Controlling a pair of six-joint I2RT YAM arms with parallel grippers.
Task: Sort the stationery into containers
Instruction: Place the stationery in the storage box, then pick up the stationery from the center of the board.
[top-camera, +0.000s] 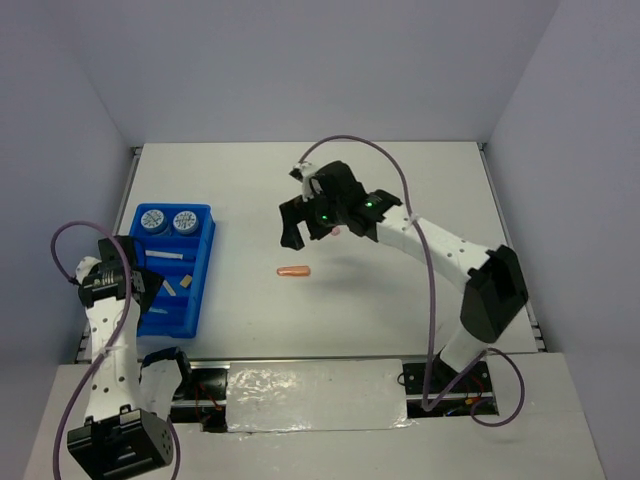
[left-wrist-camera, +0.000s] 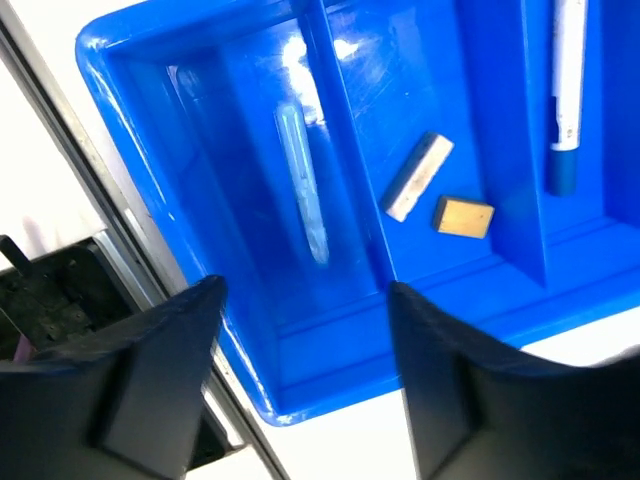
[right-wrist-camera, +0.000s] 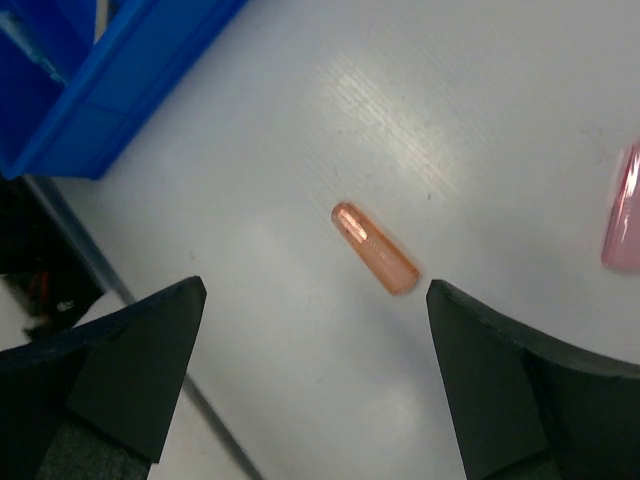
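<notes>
**Left arm.** The left arm rises from its base at the near left corner and bends inward. Its wrist hangs over the near end of the blue tray (top-camera: 205, 265). The left gripper (left-wrist-camera: 300, 330) points down at the tray, with its fingers spread wide and nothing between them. In the left wrist view, the light-blue stick (left-wrist-camera: 303, 185) lies on the floor of the end compartment, in line with the gap between the fingers.

**Right arm.** The right arm runs from its base at the near right, with the elbow raised at the right side. The forearm stretches left across the table (top-camera: 430, 190) toward its middle. The right gripper (right-wrist-camera: 315, 300) faces down above the table, released, with its fingers wide apart and holding nothing.

**Loose items.** The orange stick (right-wrist-camera: 374, 248) lies flat on the bare table. In the right wrist view it sits between the lines of the two fingers. The pink stick (right-wrist-camera: 622, 210) lies apart from it, cut off by the right edge of that view.

**Tray contents.**
- The two tubs (top-camera: 152, 221) stand side by side in the far compartment.
- The white pen (left-wrist-camera: 566, 90) lies along its own compartment.
- The grey block (left-wrist-camera: 419, 176) and the tan block (left-wrist-camera: 464, 217) lie close together in the compartment between the pen's and the light-blue stick's.
</notes>
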